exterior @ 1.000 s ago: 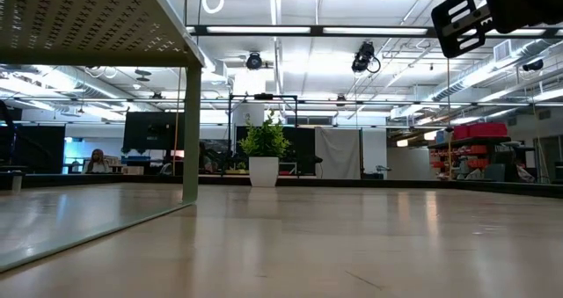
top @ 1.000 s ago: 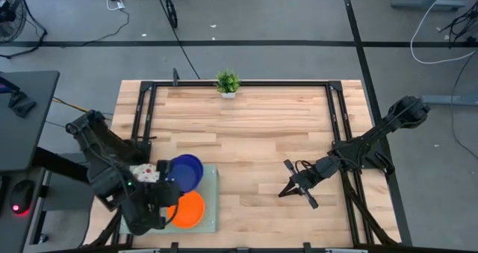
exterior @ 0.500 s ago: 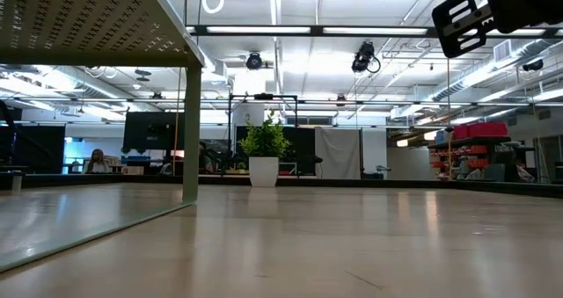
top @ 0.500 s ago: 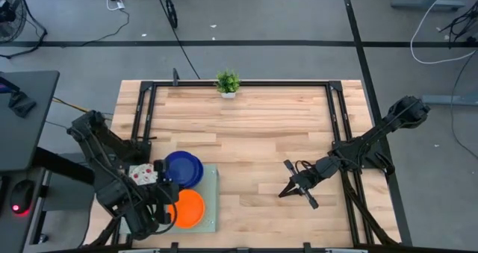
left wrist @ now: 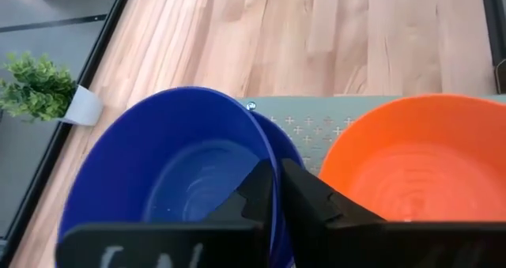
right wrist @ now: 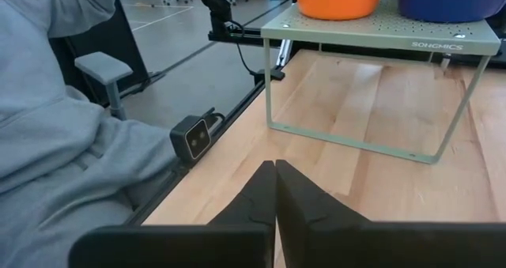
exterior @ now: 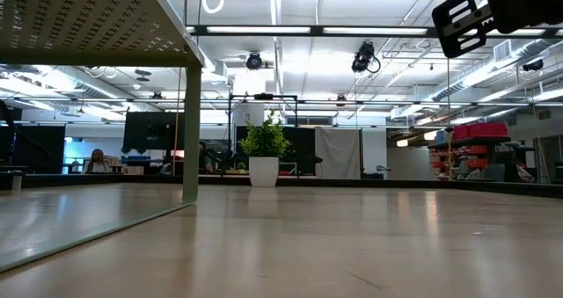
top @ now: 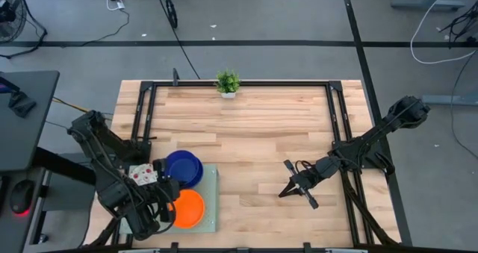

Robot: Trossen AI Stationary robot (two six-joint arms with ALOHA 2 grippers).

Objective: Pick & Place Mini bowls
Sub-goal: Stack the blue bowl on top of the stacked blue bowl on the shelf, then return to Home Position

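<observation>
A pale green perforated tray [top: 213, 187] stands on legs at the table's near left. On it are an orange mini bowl [top: 190, 208] and a dark blue mini bowl [top: 184, 167]. The rim of a second blue bowl [left wrist: 289, 144] shows just outside the blue one. My left gripper [left wrist: 277, 173] is at the blue bowl's near rim, just starting to open. A white, red-speckled bowl [top: 139, 175] shows beside the left arm, partly hidden. My right gripper [top: 287, 190] hangs shut over the bare table right of the tray and holds nothing. My left gripper has the blue bowl's rim [left wrist: 274, 159] between its two fingers, one finger [left wrist: 257, 190] inside the bowl and the other [left wrist: 308, 193] outside it. The fingers slant down from the table's near left side. The bowl rests in the top of the second blue bowl, beside the orange bowl.
A small potted plant [top: 228, 82] stands at the middle of the table's far edge. A black frame [top: 239, 82] runs round the tabletop. A person's grey sleeve [right wrist: 71, 118] shows beyond the table's near edge. Bare wood lies between the tray and my right gripper.
My left gripper has sunk toward the tray with the blue bowl and rolled a little. The bowl has shifted slightly toward the table's far left corner and now rests off-centre in the second blue bowl. My right arm has kept still.
</observation>
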